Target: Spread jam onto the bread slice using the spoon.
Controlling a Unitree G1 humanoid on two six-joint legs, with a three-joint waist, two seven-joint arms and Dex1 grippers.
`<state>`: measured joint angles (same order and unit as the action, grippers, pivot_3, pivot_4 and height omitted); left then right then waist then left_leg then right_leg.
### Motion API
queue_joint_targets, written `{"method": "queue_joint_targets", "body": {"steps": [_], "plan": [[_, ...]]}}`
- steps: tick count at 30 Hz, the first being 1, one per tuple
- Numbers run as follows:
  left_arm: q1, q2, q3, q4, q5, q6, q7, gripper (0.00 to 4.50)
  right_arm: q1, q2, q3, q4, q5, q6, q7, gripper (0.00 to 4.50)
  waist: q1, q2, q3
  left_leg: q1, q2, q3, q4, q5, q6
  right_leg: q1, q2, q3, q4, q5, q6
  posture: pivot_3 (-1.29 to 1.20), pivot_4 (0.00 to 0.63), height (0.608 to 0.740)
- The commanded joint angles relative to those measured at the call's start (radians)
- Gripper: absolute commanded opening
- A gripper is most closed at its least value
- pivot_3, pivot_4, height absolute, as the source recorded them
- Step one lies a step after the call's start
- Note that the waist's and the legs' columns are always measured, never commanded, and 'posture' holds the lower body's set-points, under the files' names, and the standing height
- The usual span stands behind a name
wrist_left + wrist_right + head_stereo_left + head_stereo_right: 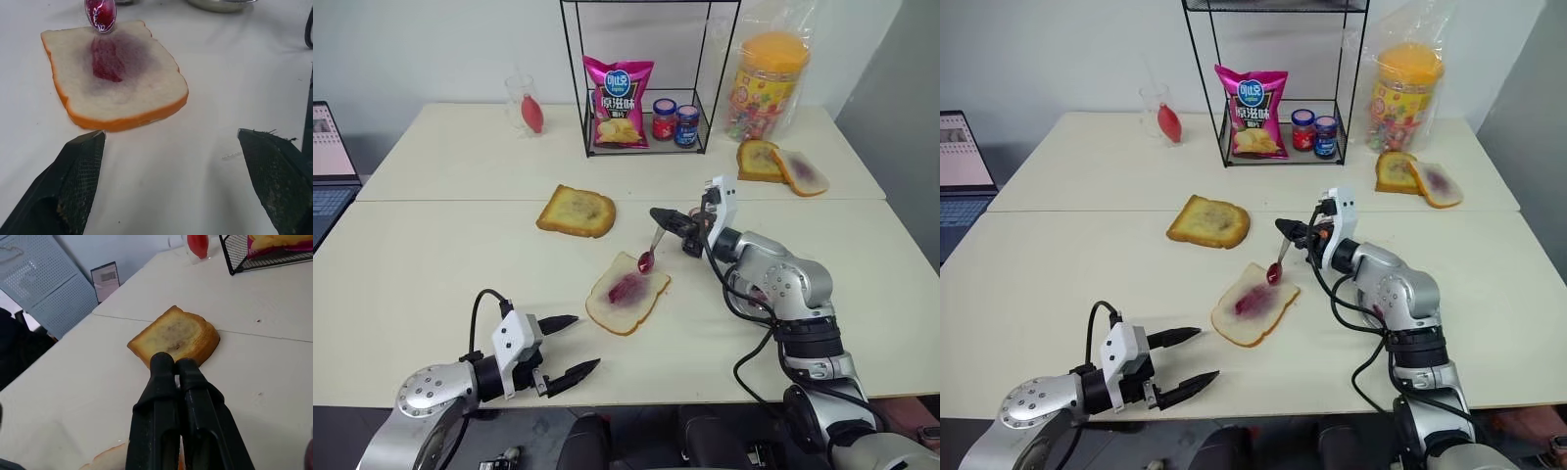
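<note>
The bread slice [626, 294] lies flat near the table's middle, pale with a tan crust and a purple-red smear of jam [626, 288] at its centre. My right gripper [658, 215] is shut on the handle of the spoon [652, 245]. The spoon hangs down over the slice's far edge, and its bowl [100, 13] carries red jam just above the bread. My left gripper [586, 342] is open and holds nothing. It hovers by the table's front edge, to the near left of the slice and apart from it.
A browner toasted slice [576, 211] lies behind the bread to the left. A pair of slices [781, 164] sits at the back right. A wire rack [646, 73] holds a chips bag and two small jars. A candy tub [769, 83], a glass [524, 103] and a laptop [331, 162] stand further off.
</note>
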<state>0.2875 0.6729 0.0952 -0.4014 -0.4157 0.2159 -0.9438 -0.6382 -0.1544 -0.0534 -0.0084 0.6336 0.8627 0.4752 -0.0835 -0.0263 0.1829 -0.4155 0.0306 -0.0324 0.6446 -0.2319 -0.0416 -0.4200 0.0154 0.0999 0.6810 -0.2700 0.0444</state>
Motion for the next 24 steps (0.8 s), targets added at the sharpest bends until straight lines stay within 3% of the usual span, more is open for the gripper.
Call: {"method": "queue_joint_targets", "body": {"steps": [1,11,24], "plan": [[0.0,0.002,-0.003,-0.039,-0.001,-0.005,0.007,4.5,-0.007,0.034,-0.04,-0.085,0.113,0.095,-0.02,0.03,-0.003,0.0,0.0,0.0,0.0,0.0,0.0,0.0,0.0,0.0,0.0,0.0,0.0,0.0,0.0,0.0,0.15,0.74],[0.013,-0.008,-0.019,-0.014,0.015,-0.041,0.009,4.5,0.04,0.115,0.013,-0.001,0.068,0.08,-0.066,0.03,-0.004,0.0,0.0,0.0,0.0,0.0,0.001,0.0,0.0,0.0,0.0,0.0,0.0,0.0,0.0,0.0,0.15,0.74],[-0.066,0.015,-0.008,-0.086,-0.022,0.081,0.05,4.5,-0.01,0.156,0.034,0.118,-0.067,-0.137,-0.081,0.03,-0.004,0.0,0.0,0.0,0.0,0.0,0.001,0.0,0.0,0.0,0.0,0.0,0.0,0.0,0.0,0.0,0.15,0.74]]}}
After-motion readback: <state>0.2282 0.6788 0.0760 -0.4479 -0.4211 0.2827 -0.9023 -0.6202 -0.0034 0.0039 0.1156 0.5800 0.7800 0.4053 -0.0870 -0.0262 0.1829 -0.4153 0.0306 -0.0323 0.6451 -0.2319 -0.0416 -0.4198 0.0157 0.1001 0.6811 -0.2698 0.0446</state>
